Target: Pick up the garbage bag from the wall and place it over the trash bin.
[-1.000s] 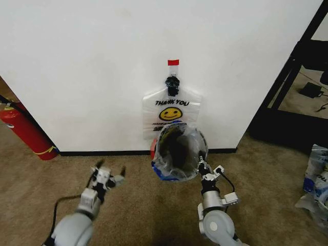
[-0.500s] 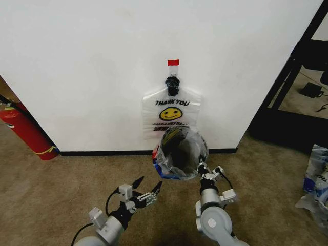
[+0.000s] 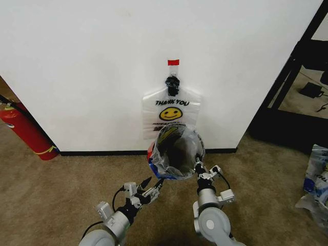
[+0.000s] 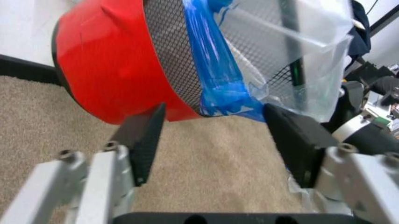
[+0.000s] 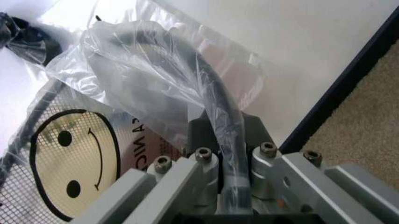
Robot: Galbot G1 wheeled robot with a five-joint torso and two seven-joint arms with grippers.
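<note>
Our right gripper [image 3: 197, 165] stays clenched on the rim of the trash bin [image 3: 176, 151], holding it tilted off the carpet below the wall. A bag already lines it. Our left gripper [image 3: 151, 185], jaws spread and empty, has swung in under its red base. Another garbage bag [image 3: 171, 110] still hangs on the wall, but one is already over the bin.
</note>
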